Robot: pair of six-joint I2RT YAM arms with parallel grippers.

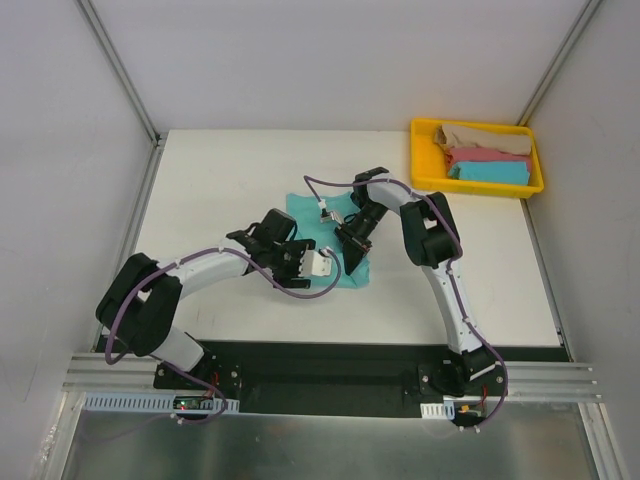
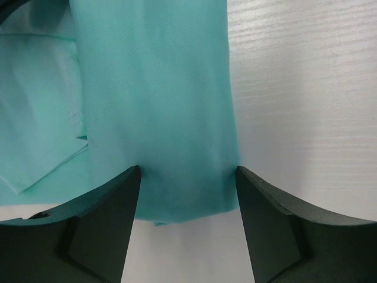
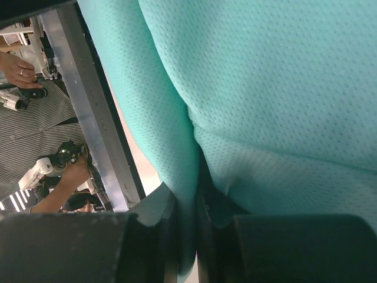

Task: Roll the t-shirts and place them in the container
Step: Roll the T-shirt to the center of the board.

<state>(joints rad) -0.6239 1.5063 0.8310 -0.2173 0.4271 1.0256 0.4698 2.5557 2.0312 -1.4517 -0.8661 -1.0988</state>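
Rolling the teal t-shirt (image 1: 300, 215), middle of the bench (image 1: 220, 170).
My right fingers (image 3: 150, 236) pinch a fold shut; my left fingers (image 2: 100, 224) straddle the folded strip, wide open. Next I'd close them and roll evenly.

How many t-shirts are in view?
4: teal t-shirt at the table centre; tan t-shirt, pink t-shirt and sky-blue t-shirt in the yellow tray, far right. Others may be hidden beneath.

The table (image 1: 220, 180) bears one t-shirt (image 1: 305, 212) near its middle. The left gripper (image 1: 305, 258) is over that shirt's near-left part, and the right gripper (image 1: 352, 248) is on its right part. In the far right corner stands a tray (image 1: 420, 150), with three folded t-shirts (image 1: 488, 156) in it side by side.
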